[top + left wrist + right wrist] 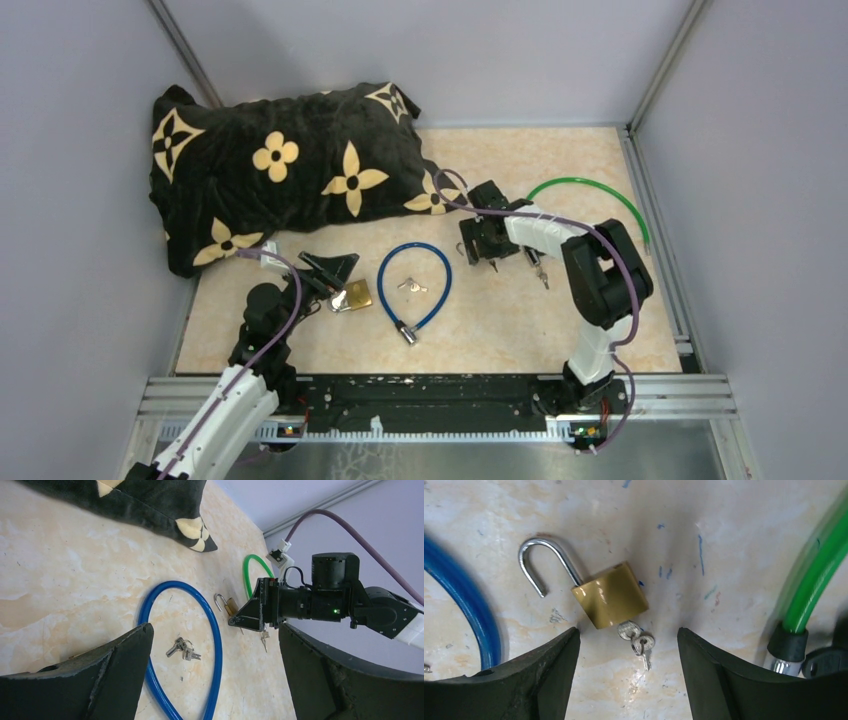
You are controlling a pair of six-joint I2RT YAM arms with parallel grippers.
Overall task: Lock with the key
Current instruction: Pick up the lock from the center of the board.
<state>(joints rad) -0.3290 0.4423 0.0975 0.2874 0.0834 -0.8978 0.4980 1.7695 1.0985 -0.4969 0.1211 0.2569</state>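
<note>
From above, the right hand (480, 245) sits over the small padlock (610, 599), so that lock is hidden there. The left hand (338, 275) covers part of a second gold padlock (354, 296). The loose keys (410, 287) look small from above. In the right wrist view, the blue cable (466, 605) and the green cable (814, 580) run off the edges. In the left wrist view, the pillow (150, 505) is cut off at the top.

You had the black left gripper (335, 275) just beside a squat brass padlock (353, 295). A small bunch of silver keys (410, 287) lay inside the blue cable loop (412, 245), and the right gripper (482, 250) was near its upper right.
</note>
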